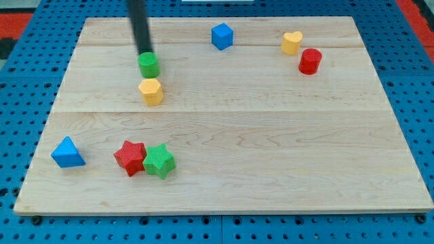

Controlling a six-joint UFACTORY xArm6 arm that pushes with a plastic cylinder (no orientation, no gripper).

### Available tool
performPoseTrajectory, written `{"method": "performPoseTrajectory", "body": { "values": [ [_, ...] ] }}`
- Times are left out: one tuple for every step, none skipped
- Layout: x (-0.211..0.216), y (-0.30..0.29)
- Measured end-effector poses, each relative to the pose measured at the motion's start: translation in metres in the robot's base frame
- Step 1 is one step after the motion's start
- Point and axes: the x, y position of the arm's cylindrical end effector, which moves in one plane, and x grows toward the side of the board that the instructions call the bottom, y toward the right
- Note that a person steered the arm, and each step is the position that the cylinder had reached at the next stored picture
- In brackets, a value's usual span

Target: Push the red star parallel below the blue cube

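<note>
The red star lies near the view's bottom left, touching a green star on its right. The blue cube sits near the view's top, right of centre-left. My tip comes down from the view's top and ends just above a green cylinder, at or very near its top edge. The tip is far above the red star and left of the blue cube.
A yellow hexagonal block sits just below the green cylinder. A blue triangular block lies at the bottom left. A yellow heart and a red cylinder sit at the top right. The wooden board rests on blue pegboard.
</note>
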Motion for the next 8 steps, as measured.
{"method": "performPoseTrajectory", "body": {
  "values": [
    [0.030,-0.095],
    [0.113,-0.103],
    [0.179,-0.127],
    [0.236,-0.082],
    [0.240,-0.049],
    [0.206,-0.006],
    [0.197,0.054],
    [0.195,0.053]
  ]
}}
